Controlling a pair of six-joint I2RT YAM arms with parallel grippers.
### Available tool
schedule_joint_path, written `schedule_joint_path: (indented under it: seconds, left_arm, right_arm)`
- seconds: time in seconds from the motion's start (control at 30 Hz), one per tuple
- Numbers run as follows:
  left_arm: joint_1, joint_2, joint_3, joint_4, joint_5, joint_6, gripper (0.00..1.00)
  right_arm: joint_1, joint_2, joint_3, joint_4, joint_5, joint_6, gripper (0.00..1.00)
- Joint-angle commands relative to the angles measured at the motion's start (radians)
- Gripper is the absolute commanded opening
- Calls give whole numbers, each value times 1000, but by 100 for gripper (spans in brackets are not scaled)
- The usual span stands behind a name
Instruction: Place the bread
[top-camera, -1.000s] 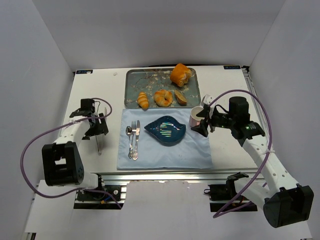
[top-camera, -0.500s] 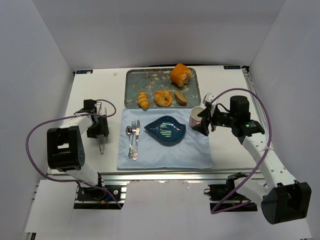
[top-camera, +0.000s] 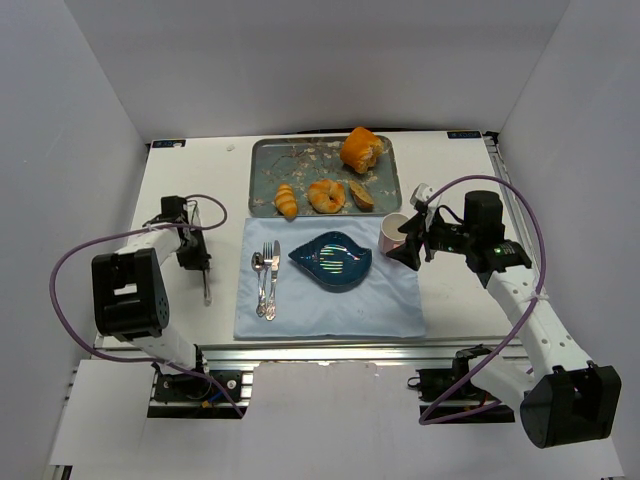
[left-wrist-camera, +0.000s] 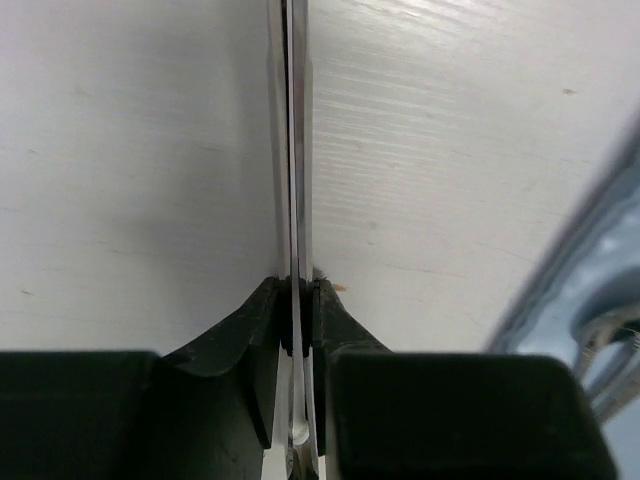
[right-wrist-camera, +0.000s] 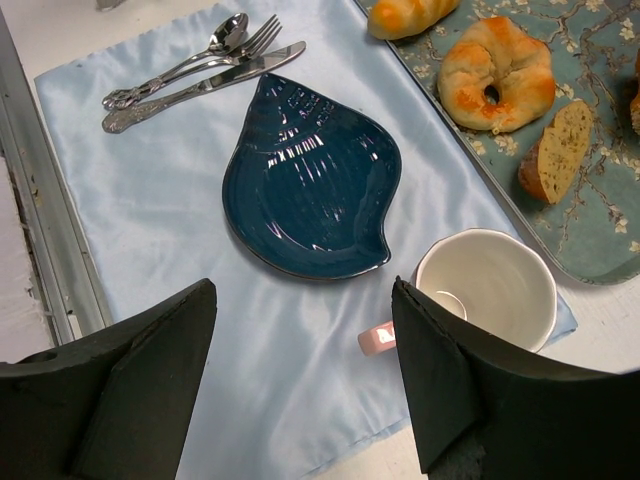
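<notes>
the left hand (left-wrist-camera: 298, 300) was clenched on thin metal tongs (left-wrist-camera: 297, 150) near the left edge of the table (top-camera: 200, 175), probably so the bread (top-camera: 326, 194) could be lifted without crushing. the bread lay on the tray (top-camera: 262, 170) at the far edge. the right hand (right-wrist-camera: 300, 300) hung released beside the cup (right-wrist-camera: 487, 290). cutlery (top-camera: 266, 280) lay between the tongs and the plate (top-camera: 331, 260).

Left wrist view: the metal tool (left-wrist-camera: 297, 150) runs off the top edge, and its lower end runs on past the pads of the left gripper (left-wrist-camera: 297, 290) to the bottom edge. The blue shape (left-wrist-camera: 590, 290) at the right is blurred. Right wrist view: the frame crops the tray (right-wrist-camera: 595, 225), the long roll (right-wrist-camera: 410, 15) and one bread piece (right-wrist-camera: 636, 105).
</notes>
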Motion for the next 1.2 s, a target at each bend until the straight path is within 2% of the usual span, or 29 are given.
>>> schedule_joint_path:
  seconds: [0.0,0.2,0.3,0.33,0.47,0.57,0.83,1.0,1.17]
  left_arm:
    - [-4,-94,53,-29,100,-74,0]
    - [-60,-265,91,1,259,-253,0]
    - [-133,-311,78,43,286,-373,0]
    - [-199,-316,73,55,289,-428,0]
    - [-313,-310,79,81,281,-516,0]
    - [-360,-305,93,68,266,-542,0]
    - [-383,-257,147,-9,237,-505,0]
    - [-409,-207,168,5,284,-514,0]
    - [-425,-175,179,0,316,-522,4]
  right_arm:
    - [-8,-19,40,20,-23,13,76]
    - [-13,-15,38,28,-24,22,76]
    - [-14,-14,38,35,-29,30,76]
    - [-15,-14,38,37,-31,31,76]
    - [-16,-19,37,37,-32,33,76]
    - [-16,-25,32,37,-32,31,76]
    - [-19,-40,18,48,-34,43,76]
    - [-22,-43,14,48,-32,42,76]
    - [-25,-48,5,52,-32,43,76]
